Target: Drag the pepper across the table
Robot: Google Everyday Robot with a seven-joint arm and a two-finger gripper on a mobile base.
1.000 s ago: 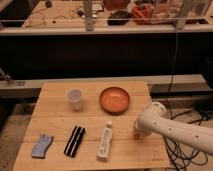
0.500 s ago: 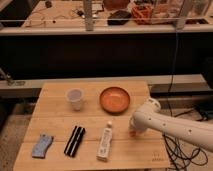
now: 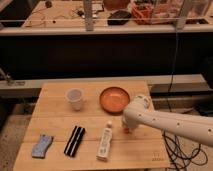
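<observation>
**Gripper at the pepper near the counter's right edge**

The white, rounded robot arm (image 3: 170,125) reaches in from the right edge of the pale wooden plank counter (image 3: 55,120). Its end points down at the boards right of the middle. The gripper (image 3: 127,127) sits there, largely hidden behind the arm's own wrist, so whether it is released or clenched cannot be told. A small reddish pepper (image 3: 129,131) shows at the gripper's tips, down on the wood. Only a sliver of it is visible, but the gripper is in contact with it.

Towards the back edge, a round orange-brown bowl (image 3: 114,99) stands just behind the arm's end. A white cup (image 3: 75,98) stands to the left of the bowl. Along the front edge lie a white tube-shaped bottle (image 3: 104,141) just beside the gripper, a black flat bar (image 3: 74,140) and a blue-grey crumpled packet (image 3: 42,145) near the front left corner.

Behind the counter runs a dark recess under a long wooden bench (image 3: 65,12) strewn with cables. An orange crate (image 3: 145,12) stands on it. A black cable (image 3: 176,60) hangs down at the right.
</observation>
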